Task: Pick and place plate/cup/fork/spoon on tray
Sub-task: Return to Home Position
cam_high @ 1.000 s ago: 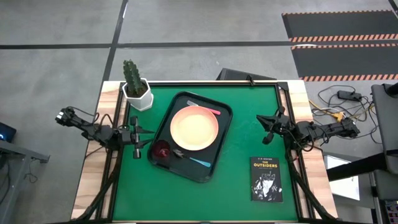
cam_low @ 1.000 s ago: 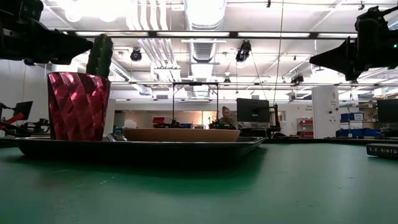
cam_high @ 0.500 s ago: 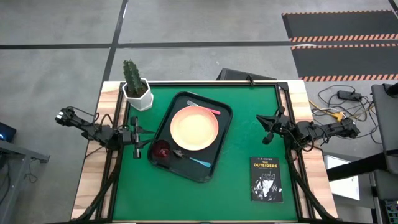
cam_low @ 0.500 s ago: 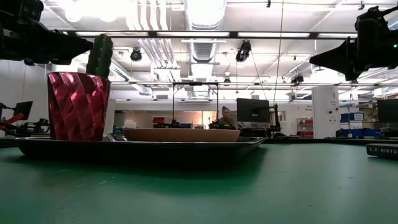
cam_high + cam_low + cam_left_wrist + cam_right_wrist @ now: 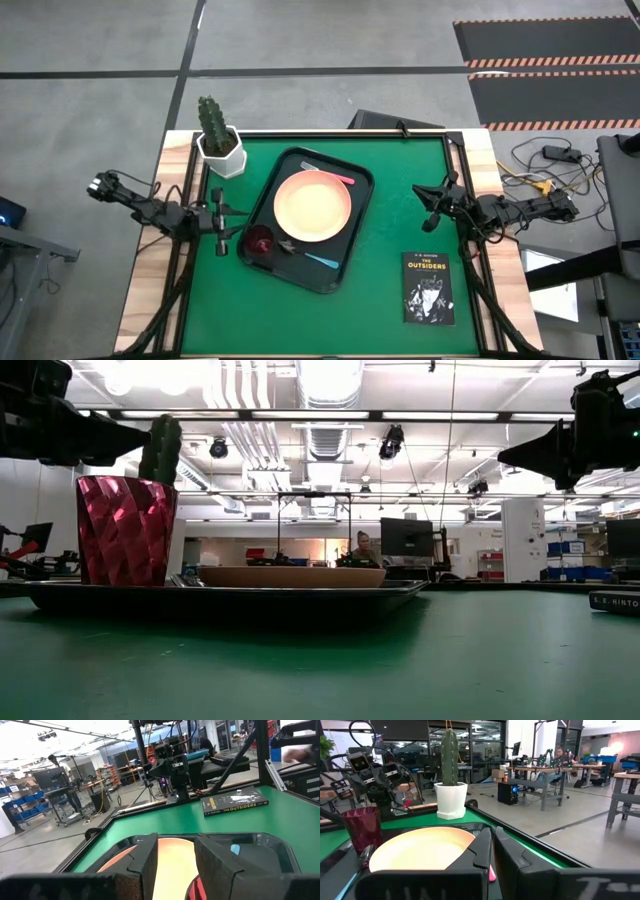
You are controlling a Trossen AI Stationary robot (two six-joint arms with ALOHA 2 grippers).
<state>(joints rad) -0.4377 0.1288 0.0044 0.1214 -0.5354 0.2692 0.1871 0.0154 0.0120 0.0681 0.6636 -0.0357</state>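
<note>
The dark tray lies mid-table. On it rest the peach plate, the dark red cup standing upright at its left near corner, the pink-handled fork along its far rim, and the blue-handled spoon near the plate's near side. My left gripper hovers open just left of the tray, level with the cup, and holds nothing; its fingers frame the plate in the left wrist view. My right gripper is shut and empty, to the right of the tray.
A cactus in a white hexagonal pot stands at the far left corner. A black book lies at the near right. Bare green mat lies between the tray and the right arm, and along the near edge.
</note>
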